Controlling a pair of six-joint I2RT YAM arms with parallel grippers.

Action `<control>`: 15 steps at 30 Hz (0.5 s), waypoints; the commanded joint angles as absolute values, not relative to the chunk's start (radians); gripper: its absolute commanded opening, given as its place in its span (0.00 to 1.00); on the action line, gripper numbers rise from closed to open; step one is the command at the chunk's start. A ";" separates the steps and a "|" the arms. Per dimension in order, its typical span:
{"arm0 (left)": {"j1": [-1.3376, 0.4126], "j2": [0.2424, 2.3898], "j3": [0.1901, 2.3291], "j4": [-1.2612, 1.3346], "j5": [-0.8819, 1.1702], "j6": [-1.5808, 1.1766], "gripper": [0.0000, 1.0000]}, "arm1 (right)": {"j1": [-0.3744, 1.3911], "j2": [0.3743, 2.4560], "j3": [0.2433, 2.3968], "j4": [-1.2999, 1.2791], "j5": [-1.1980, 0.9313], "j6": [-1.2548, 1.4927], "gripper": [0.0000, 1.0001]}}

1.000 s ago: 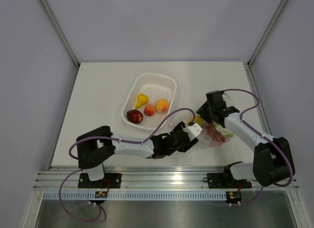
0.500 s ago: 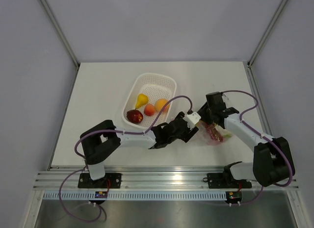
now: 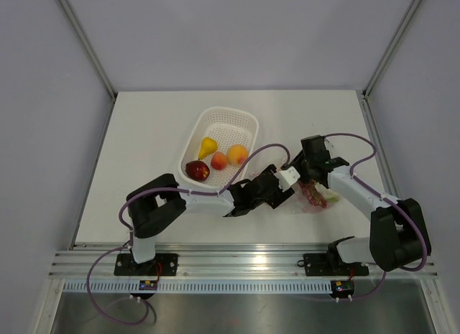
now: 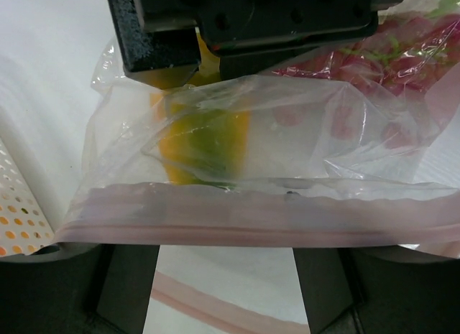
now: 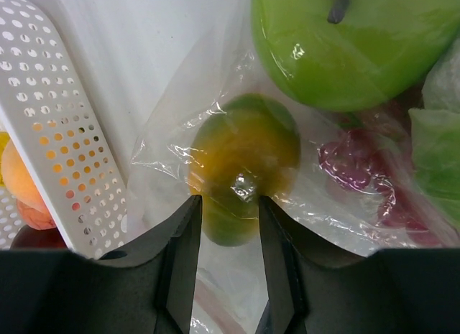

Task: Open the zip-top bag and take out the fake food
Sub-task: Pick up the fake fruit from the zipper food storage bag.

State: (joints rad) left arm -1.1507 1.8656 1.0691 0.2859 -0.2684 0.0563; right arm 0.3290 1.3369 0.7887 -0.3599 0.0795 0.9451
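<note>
Top view: zip-top bag [image 3: 317, 196] lies on the table [image 3: 144, 147] at 4 o'clock from the white basket [image 3: 248, 126], which holds four fruit pieces.

Left gripper [image 3: 287, 180] is at the bag's 9 o'clock edge. In the left wrist view its fingers [image 4: 128, 291] stand wide apart with nothing clamped. The pinkish zip strip [image 4: 251, 220] runs across just past their tips, wider than the gap.

Right gripper [image 3: 300, 170] comes in at the bag's 11 o'clock corner. In the right wrist view its jaws are partly apart and straddle a yellow-green piece [image 5: 244, 158] under the plastic. Cannot tell whether they press on it or on the film.

Fake food in the bag, right wrist view:
- green apple [image 5: 359, 47] at 1 o'clock from the jaws
- dark red piece [image 5: 352, 163] at 3 o'clock
- pale leafy piece [image 5: 440, 158] at the right edge of the view
</note>
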 commanded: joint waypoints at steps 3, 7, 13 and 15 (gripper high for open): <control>-1.143 1.896 1.111 0.344 -0.267 0.066 0.69 | 0.334 1.319 0.808 -0.368 0.119 0.922 0.44; -1.141 1.910 1.103 0.373 -0.279 0.046 0.68 | 0.336 1.275 0.810 -0.403 0.186 0.914 0.44; -1.143 1.913 1.080 0.428 -0.275 0.043 0.68 | 0.334 1.287 0.816 -0.413 0.233 0.908 0.44; -1.143 1.902 1.068 0.436 -0.276 0.043 0.67 | 0.336 1.311 0.830 -0.414 0.244 0.900 0.44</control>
State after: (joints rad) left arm -1.1461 1.9030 1.0710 0.3389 -0.2684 0.0517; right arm 0.3290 1.2938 0.7902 -0.4026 0.1841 0.9257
